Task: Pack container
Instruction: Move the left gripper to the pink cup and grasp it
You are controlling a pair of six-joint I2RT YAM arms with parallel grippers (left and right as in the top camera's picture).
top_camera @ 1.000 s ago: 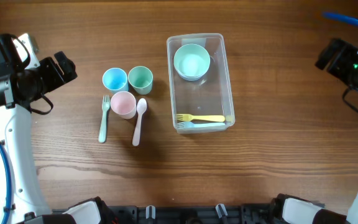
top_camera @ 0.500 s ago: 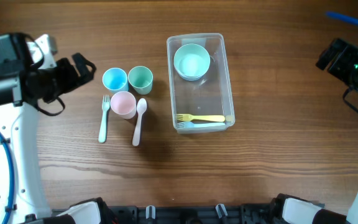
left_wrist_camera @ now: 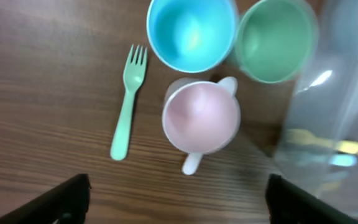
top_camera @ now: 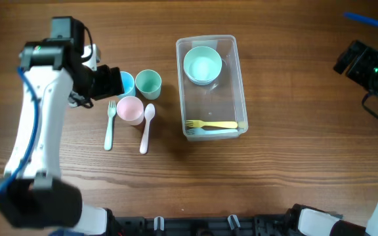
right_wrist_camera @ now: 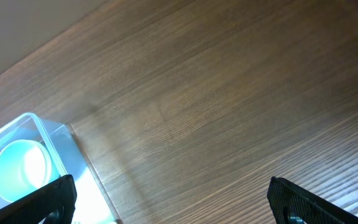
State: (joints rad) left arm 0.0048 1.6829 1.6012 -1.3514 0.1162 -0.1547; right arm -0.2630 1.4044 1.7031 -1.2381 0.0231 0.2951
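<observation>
clear rounded plastic container (top_camera: 215, 101) | left gripper (left_wrist_camera: 179, 208) hovering wide-open, empty, over pink cup (left_wrist_camera: 201, 118) | right gripper (right_wrist_camera: 173, 199) gaping empty

Clear, colourless plastic container (top_camera: 216, 98), rectangular, with rounded corners and a raised rim. Stands upright and lidless on the wooden table (top_camera: 294, 170), a little toward 1 o'clock from the middle of the overhead view, long sides running 12 to 6 o'clock. Holds a pale mint bowl (top_camera: 203, 65) mouth-up at its 12 o'clock end. At its 6 o'clock end, holds a yellow fork (top_camera: 214, 124) just beside a pale blue utensil (top_camera: 214, 131), both lying crosswise, 9 to 3 o'clock. Shows only as a blurred wall at the 3 o'clock edge of the left wrist view.
</observation>
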